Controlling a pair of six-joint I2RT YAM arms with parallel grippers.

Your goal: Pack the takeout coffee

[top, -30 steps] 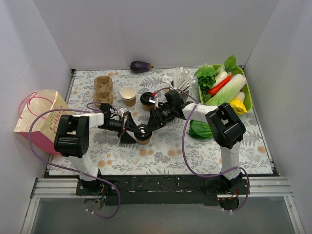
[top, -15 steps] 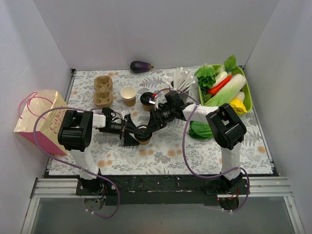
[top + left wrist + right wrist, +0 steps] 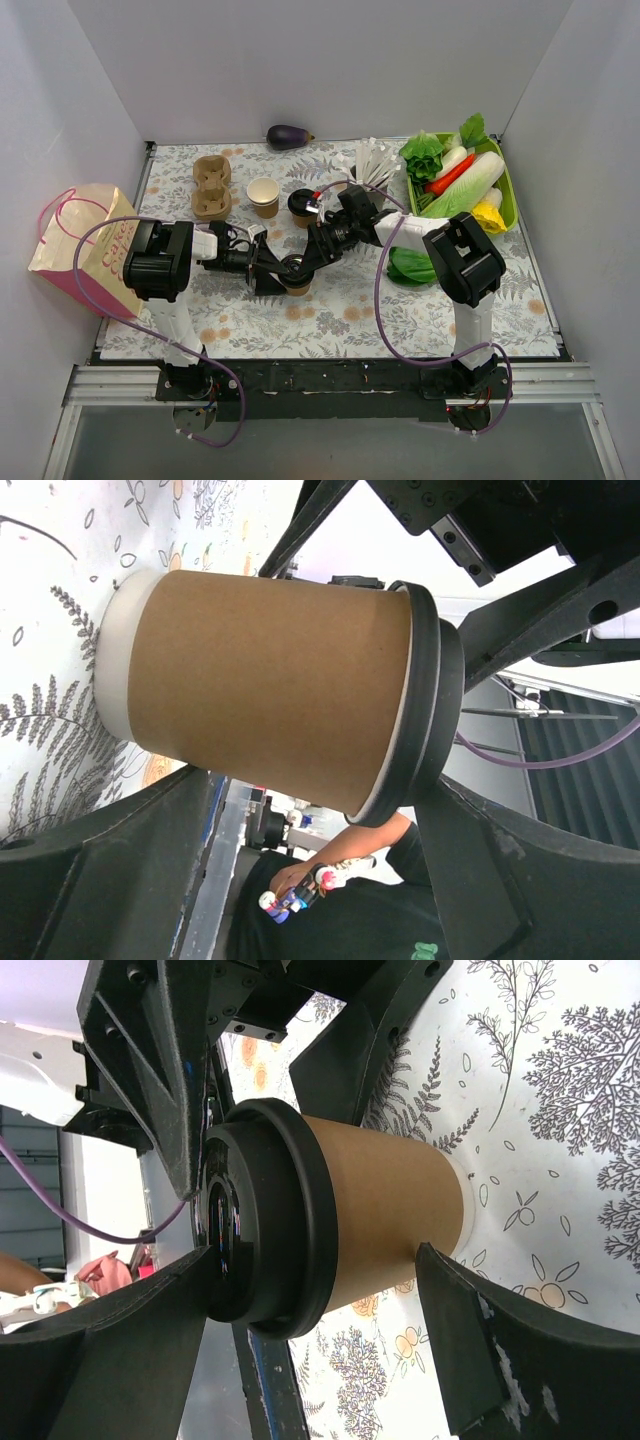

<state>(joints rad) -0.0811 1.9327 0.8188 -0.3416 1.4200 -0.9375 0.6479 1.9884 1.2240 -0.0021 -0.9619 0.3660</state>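
Observation:
The takeout coffee (image 3: pixel 294 283), a kraft-brown cup with a black lid, stands on the floral mat. It fills the left wrist view (image 3: pixel 270 680) and shows in the right wrist view (image 3: pixel 380 1210). My left gripper (image 3: pixel 266 272) is open at its left side, and in its own view (image 3: pixel 320 815) the jaws straddle the cup with a gap showing below it. My right gripper (image 3: pixel 303 264) reaches in from the upper right. It is open in its own view (image 3: pixel 320 1270), one finger by the lid and one by the cup's base. Neither grips the cup.
A pink-handled paper bag (image 3: pixel 85 245) stands at the left edge. A pulp cup carrier (image 3: pixel 211 186), an open paper cup (image 3: pixel 264 196) and a second lidded cup (image 3: pixel 300 204) sit behind. A cup of white sticks (image 3: pixel 375 163), an eggplant (image 3: pixel 288 136) and a green vegetable tray (image 3: pixel 512 195) lie farther back and to the right.
My left gripper has turned a little and narrowed slightly, staying beside the cup. The right gripper and the cup have barely moved.

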